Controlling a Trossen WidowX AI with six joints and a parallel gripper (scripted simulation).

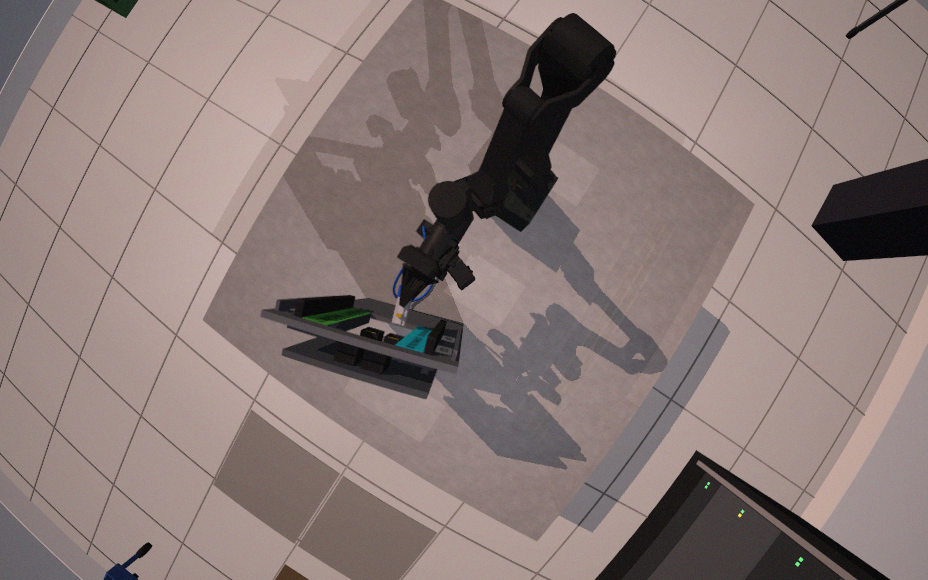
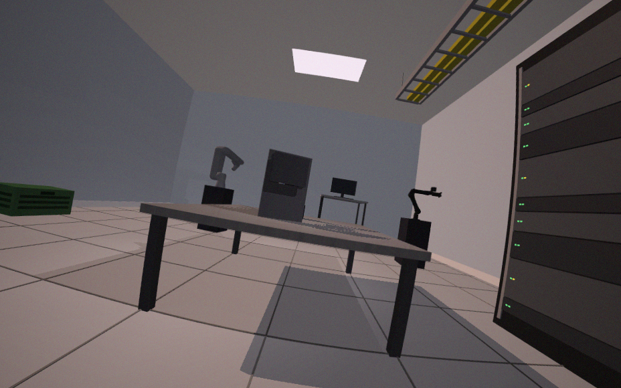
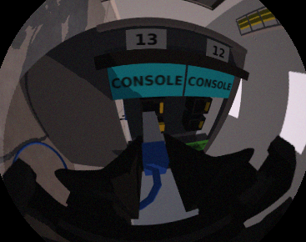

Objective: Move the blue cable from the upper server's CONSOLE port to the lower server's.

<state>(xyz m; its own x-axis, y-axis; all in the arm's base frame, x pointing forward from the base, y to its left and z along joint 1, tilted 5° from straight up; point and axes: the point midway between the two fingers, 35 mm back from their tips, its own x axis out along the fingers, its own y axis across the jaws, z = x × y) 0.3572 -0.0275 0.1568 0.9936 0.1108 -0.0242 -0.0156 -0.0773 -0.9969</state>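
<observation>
plug in the claw, nose toward the console ports.

the claw [image 1: 403, 302] [image 3: 153, 138] is pinching the blue cable's plug [image 3: 154, 153] by its sides, likely to squeeze the tab and leave the pale front end [image 3: 151, 125] free to enter a socket. the blue cable [image 3: 157, 184] bends away behind it, out of the insertion path. in the wrist view the front end overlaps the dark ports under the teal console label [image 3: 147, 80] marked 13; whether it has gone inside, i cannot tell. another console label [image 3: 210, 83], under 12, has a stacked pair of ports [image 3: 197, 105], with no plug visible in them. the server housing [image 1: 352, 332] [image 2: 284, 192] stands on the counter [image 1: 640, 172] [image 2: 274, 230].
</observation>
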